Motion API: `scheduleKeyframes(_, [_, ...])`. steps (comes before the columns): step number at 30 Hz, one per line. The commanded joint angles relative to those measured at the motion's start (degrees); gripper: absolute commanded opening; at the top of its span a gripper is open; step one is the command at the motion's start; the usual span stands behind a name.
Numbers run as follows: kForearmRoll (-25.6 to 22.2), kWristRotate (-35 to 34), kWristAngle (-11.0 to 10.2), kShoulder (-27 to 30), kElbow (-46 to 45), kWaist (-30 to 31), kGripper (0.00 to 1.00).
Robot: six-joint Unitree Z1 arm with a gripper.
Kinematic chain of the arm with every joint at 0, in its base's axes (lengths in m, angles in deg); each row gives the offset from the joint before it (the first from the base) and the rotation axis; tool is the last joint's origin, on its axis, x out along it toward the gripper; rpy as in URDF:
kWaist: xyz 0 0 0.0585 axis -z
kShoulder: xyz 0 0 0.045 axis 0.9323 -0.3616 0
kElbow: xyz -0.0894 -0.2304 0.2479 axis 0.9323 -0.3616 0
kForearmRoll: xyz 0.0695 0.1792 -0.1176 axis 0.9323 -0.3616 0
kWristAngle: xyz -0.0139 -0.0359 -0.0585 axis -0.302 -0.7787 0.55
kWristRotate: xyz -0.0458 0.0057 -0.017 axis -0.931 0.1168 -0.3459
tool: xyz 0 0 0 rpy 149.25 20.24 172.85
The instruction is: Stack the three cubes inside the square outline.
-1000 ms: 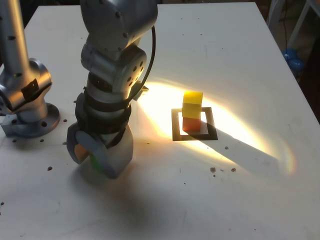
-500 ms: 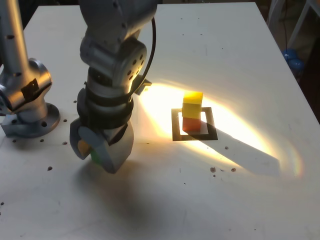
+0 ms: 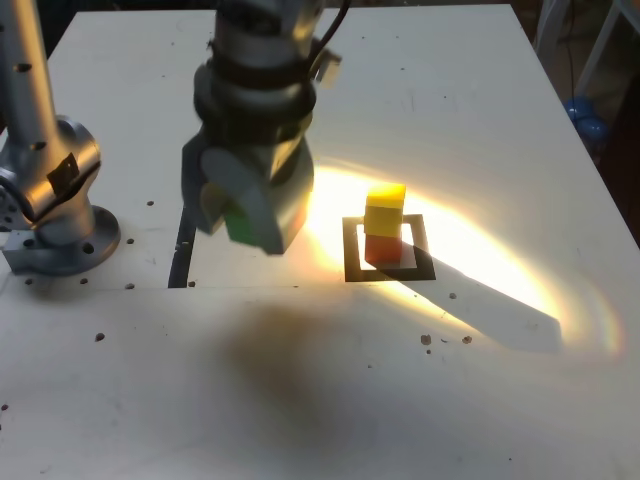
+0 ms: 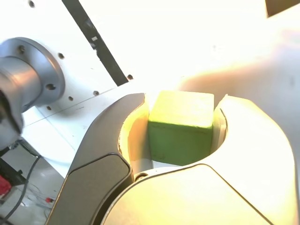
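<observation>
**Green cube held above the table, two cubes stacked in the square**

Here we see the gripper [image 3: 245, 215] hanging clear of the white table [image 3: 480, 90], pinching the green cube [image 4: 180, 126] between its two curved jaws. In the wrist view the cube fills the gap between the jaws, its side faces pressed against their inner pads and its top face catching strong light. In the exterior view only a sliver of green [image 3: 237, 222] shows inside the claw; the rest is hidden by the grey jaw shells.

We find the other two cubes off to the exterior view's right of the gripper, apart from it. The yellow cube [image 3: 385, 208] sits on top of the red cube [image 3: 381, 249], and the red one rests on the white centre of the square outline [image 3: 351, 250]. The yellow cube looks slightly offset from the red one beneath it, though both stay within the black frame. A bright patch of light falls across the stack and throws a long shadow toward the exterior view's lower right.

Below the gripper a straight black tape strip [image 3: 184, 245] runs along the table, and we see it again in the wrist view [image 4: 93, 40]. The arm's round grey base [image 3: 55, 215] stands at the exterior view's left edge, bolted near the table's side. A soft dark shadow of the arm lies on the table nearer the camera.
</observation>
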Motion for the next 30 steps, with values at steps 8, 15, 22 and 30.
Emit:
scheduleKeyframes(8, [-6.15,4.16,-0.97,-1.40,9.02,-7.41,0.27])
scheduleKeyframes(15, [-8.22,5.35,-0.88,-6.39,16.53,-9.49,0.27])
scheduleKeyframes(22, [-8.44,6.53,-0.65,-10.03,21.03,-12.74,0.27])
scheduleKeyframes(30, [-8.78,7.91,-0.25,-12.95,25.21,-15.94,0.27])
